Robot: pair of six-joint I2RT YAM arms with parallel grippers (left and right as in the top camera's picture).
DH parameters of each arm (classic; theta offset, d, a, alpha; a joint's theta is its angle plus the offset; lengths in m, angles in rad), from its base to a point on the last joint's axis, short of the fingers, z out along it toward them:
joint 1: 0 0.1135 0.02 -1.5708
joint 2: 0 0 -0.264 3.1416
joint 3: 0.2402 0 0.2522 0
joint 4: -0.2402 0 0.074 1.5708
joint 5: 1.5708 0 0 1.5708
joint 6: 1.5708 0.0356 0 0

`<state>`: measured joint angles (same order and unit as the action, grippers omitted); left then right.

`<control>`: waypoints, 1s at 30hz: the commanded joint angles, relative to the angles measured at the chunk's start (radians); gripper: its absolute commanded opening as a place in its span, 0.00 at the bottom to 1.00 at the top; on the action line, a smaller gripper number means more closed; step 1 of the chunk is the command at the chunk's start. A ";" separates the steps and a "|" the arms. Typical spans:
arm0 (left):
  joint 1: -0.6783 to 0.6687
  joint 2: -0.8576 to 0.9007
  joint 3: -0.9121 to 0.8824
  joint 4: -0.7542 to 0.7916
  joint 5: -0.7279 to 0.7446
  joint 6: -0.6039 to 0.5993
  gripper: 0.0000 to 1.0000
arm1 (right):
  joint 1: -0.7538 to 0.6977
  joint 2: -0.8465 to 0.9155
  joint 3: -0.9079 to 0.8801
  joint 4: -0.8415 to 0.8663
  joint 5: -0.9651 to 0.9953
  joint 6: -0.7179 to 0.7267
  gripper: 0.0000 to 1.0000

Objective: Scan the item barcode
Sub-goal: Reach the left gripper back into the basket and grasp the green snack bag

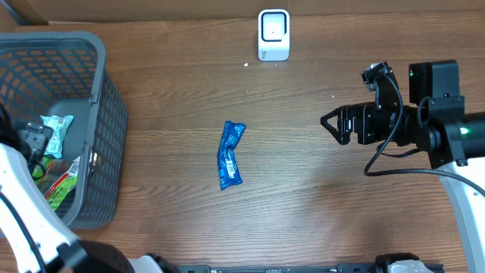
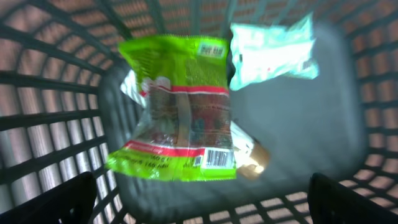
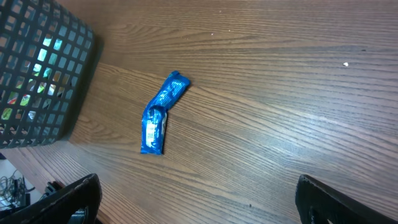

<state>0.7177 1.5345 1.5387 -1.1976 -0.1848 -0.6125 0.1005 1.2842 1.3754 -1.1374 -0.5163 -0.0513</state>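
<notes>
- The blue packet (image 1: 230, 155) lies flat on the bench (image 1: 341, 212), about mid-bench. It is long, slightly bent in the middle, and touches nothing else.
- In the right wrist view the blue packet (image 3: 158, 115) shows a pale printed patch near its lower end; the print is too small to tell whether it is a barcode.
- The scanner (image 1: 273, 34), a small white unit, stands at the far edge of the bench, well apart from the packet and a little to its right.
- The right fingers (image 1: 337, 115) hover over bare wood on the right side, spread wide and holding nothing. They point toward the packet but are well apart from it.
- In the right wrist view both right fingers (image 3: 68, 199) sit at the bottom corners with open bench between them.
- A grey mesh basket (image 1: 98, 68) stands at the left edge of the bench, apart from the packet.
- The left arm reaches down into the basket; the left fingers (image 2: 62, 199) are spread wide and grasp nothing.
- Below them in the basket lies a green packet (image 2: 180, 109) with red bands and a barcode (image 2: 217, 158) facing up at one corner.
- A pale teal packet (image 2: 270, 53) lies just beside the green one, toward the far wall.
- A small brown-and-white item (image 2: 252, 158) lies partly under the green packet; I cannot tell what it is.
</notes>
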 commanded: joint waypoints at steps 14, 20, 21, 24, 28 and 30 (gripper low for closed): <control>0.002 0.355 -0.061 0.051 -0.009 0.092 0.87 | 0.005 0.003 0.018 0.002 -0.001 0.002 1.00; 0.002 0.377 -0.064 0.062 -0.008 0.089 0.52 | 0.005 0.006 0.018 0.003 -0.001 0.002 1.00; 0.002 0.377 -0.064 0.064 -0.008 0.089 0.48 | 0.005 0.008 0.018 0.003 -0.001 0.002 1.00; 0.002 0.377 -0.064 0.066 -0.006 0.089 0.29 | 0.005 0.021 0.018 0.002 -0.001 0.002 1.00; 0.002 0.377 -0.064 0.064 0.000 0.089 0.04 | 0.005 0.047 0.018 0.000 -0.001 0.002 1.00; 0.002 0.377 -0.064 0.062 0.021 0.092 0.04 | 0.005 0.060 0.018 -0.002 -0.001 0.002 1.00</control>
<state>0.7177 1.8889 1.4818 -1.1439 -0.1993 -0.5232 0.1009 1.3273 1.3754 -1.1393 -0.5167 -0.0521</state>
